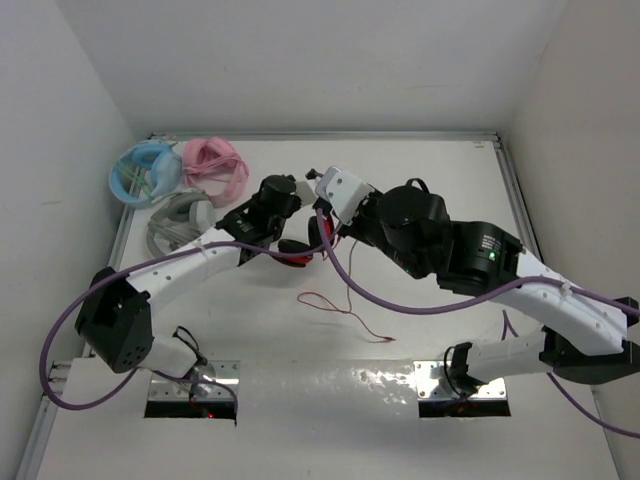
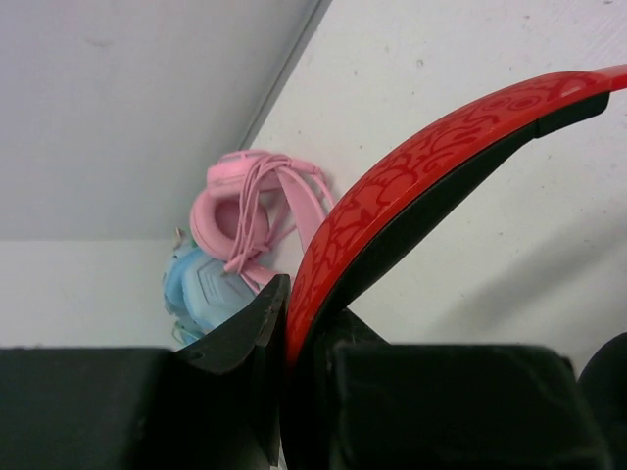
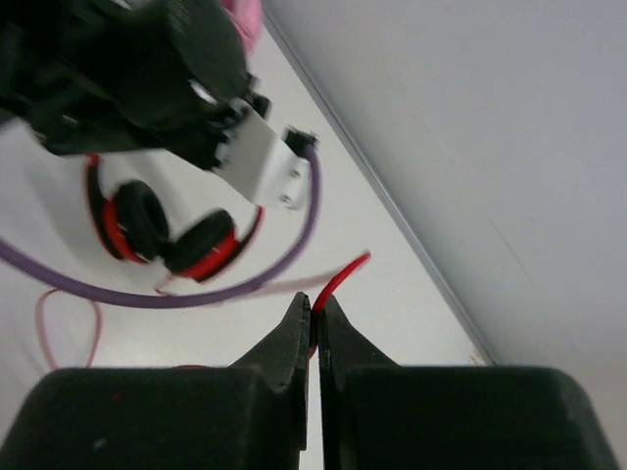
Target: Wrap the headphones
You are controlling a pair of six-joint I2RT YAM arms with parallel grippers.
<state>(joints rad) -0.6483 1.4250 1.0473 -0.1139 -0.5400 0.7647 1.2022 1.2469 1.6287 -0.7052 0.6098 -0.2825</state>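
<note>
Headband [image 2: 421, 157] partly behind the jaws

Table [image 1: 430, 165] holds pink headphones [image 1: 216, 166], blue headphones [image 1: 143, 171], grey headphones [image 1: 178, 222], red cable [image 1: 342, 313].

A: What is the surface?
B: A white table [image 1: 430, 170], glossy toward the near edge (light glares off it there).
A: And around it?
B: Plain white on three sides: a left wall [image 1: 50, 100], a back wall [image 1: 320, 50] and a right wall [image 1: 590, 80]. A grey strip [image 1: 320, 135] runs along the far edge.
</note>
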